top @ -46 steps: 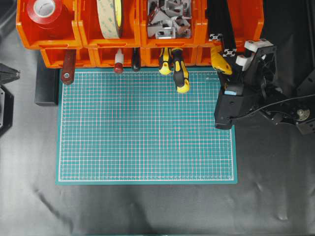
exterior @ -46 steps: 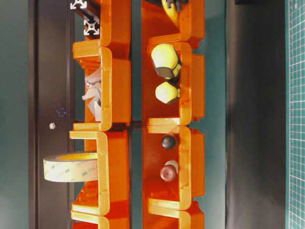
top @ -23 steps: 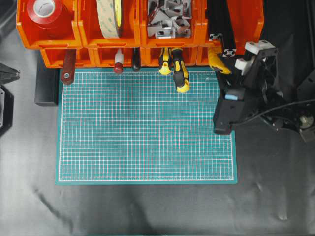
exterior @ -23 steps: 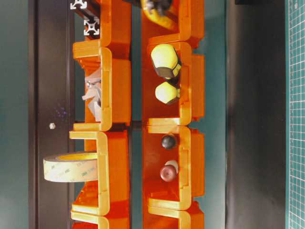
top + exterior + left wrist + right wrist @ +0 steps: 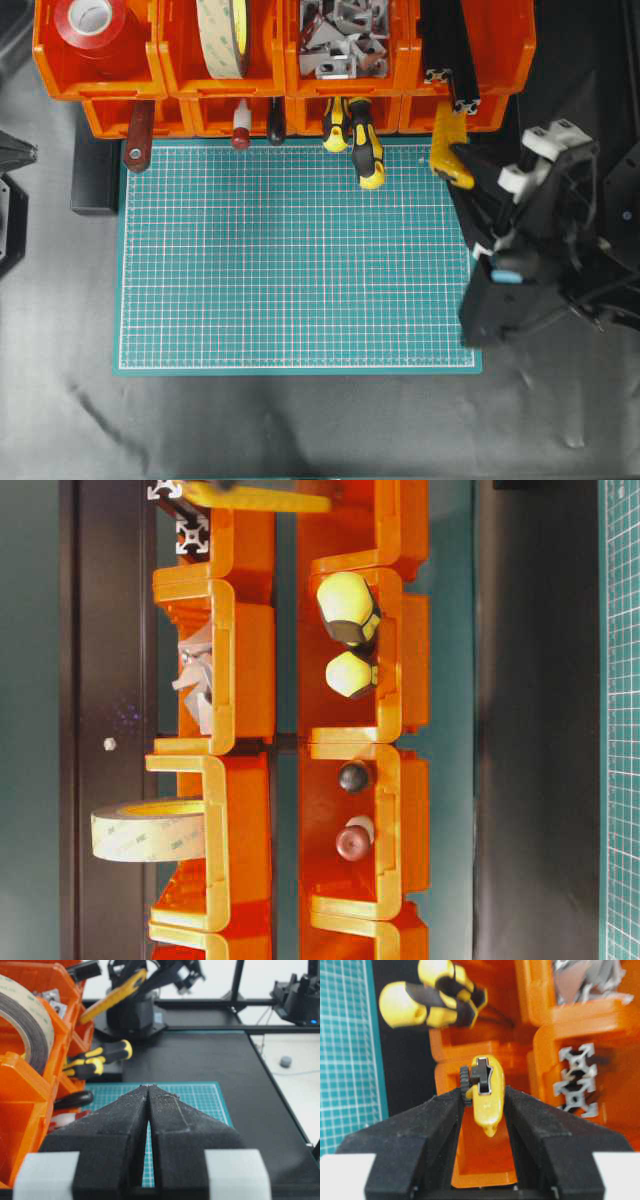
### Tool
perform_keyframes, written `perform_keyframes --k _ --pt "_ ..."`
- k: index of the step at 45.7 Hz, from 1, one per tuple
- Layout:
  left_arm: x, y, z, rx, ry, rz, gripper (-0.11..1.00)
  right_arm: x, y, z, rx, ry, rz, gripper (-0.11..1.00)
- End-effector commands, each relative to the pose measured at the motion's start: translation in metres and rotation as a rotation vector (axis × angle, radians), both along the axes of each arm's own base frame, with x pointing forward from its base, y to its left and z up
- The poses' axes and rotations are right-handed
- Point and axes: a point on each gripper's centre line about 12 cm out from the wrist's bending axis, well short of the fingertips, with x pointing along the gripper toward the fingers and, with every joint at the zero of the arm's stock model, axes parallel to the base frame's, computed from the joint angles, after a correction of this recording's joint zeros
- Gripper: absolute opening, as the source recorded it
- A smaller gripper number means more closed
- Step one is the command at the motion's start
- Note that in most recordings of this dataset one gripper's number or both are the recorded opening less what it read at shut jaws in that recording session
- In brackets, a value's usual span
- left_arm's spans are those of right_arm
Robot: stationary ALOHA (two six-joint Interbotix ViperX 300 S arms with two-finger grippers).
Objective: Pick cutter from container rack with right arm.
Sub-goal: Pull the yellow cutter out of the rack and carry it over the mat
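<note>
Both jaws on cutter [image 5: 485, 1091] (clear of rack [image 5: 555, 1035])

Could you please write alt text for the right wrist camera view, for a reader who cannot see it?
The right tool grips a yellow cutter between its two black fingers, in front of an orange rack of bins. Two yellow-and-black screwdriver handles stick out of the rack at upper left, with a green mat along the left edge.

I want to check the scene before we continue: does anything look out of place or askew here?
Only the cutter: it hangs tilted between the right gripper fingers, pulled out of the container rack over the green mat corner. Two screwdrivers stick out of their bin over the mat. Nothing looks spilled or damaged.
</note>
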Motion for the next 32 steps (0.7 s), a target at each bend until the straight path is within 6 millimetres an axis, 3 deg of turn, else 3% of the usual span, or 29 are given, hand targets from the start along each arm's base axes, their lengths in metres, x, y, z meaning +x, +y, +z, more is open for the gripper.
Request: perform_keyframes --k 1,9,15,22,32 --pt "0.000 0.000 0.007 -0.004 -0.011 -0.002 0.00 0.002 0.018 0.030 0.028 -0.063 0.044 0.28" --pt "-0.006 0.000 0.017 -0.023 -0.056 -0.002 0.00 0.013 0.058 0.067 0.027 -0.120 0.167 0.28" --pt "-0.010 0.000 0.020 -0.044 -0.058 0.000 0.00 0.030 0.083 0.073 0.041 -0.143 0.242 0.28" --pt "-0.009 0.000 0.015 -0.059 -0.031 0.000 0.00 0.056 0.112 0.049 0.070 -0.128 0.378 0.27" --pt "-0.009 0.000 0.016 -0.062 -0.033 0.000 0.00 0.084 0.119 -0.010 0.076 -0.040 0.501 0.27"
